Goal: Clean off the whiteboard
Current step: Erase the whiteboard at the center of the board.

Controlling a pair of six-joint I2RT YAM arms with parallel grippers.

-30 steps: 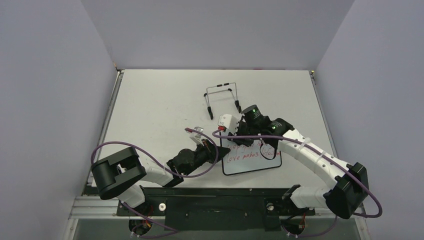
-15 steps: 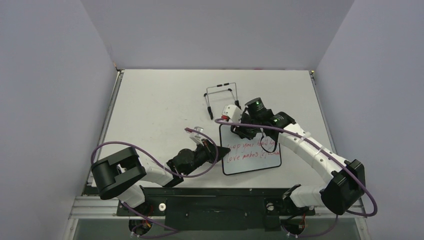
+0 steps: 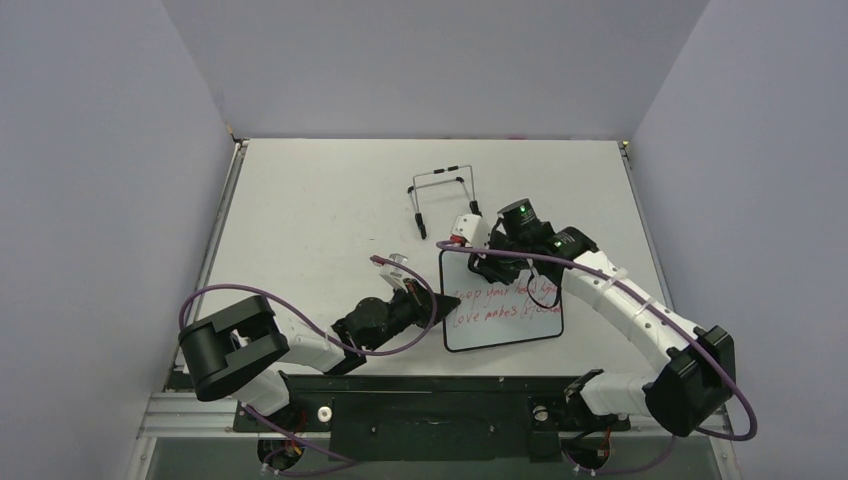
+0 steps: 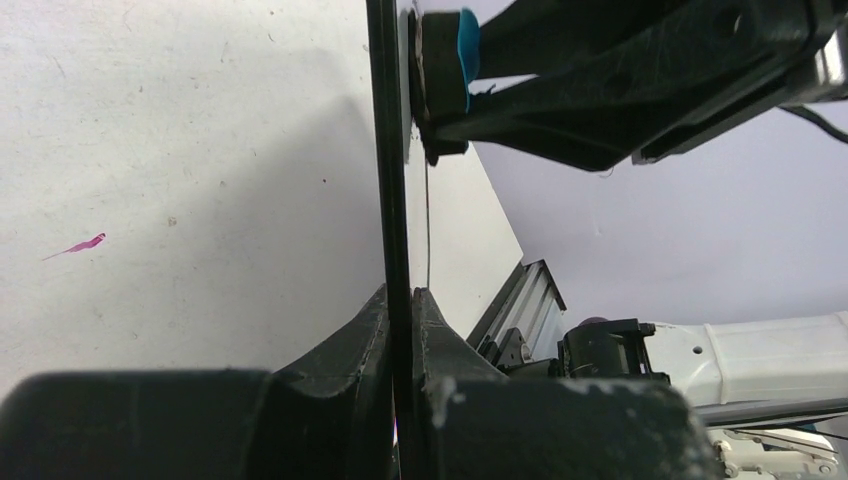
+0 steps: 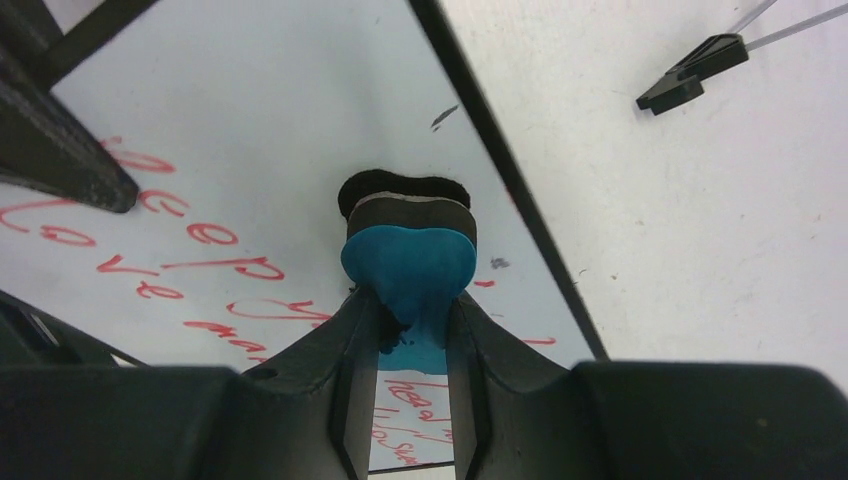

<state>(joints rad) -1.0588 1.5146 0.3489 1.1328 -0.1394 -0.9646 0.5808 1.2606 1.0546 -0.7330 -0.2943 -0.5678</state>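
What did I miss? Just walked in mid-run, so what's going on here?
The left end effector is shut on the edge of the whiteboard, steadying it. The right end effector grips a blue eraser, its felt pressed against the board near the far edge. The red writing is mostly unwiped.

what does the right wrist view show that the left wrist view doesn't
Only the right wrist view shows the face of the whiteboard with its red handwriting, and one foot of the wire stand on the table beyond it. Only the left wrist view shows the board edge-on, pinched in the shut left gripper, plus a pink mark on the table. Both show the blue eraser, held by the right gripper and pressed against the board.
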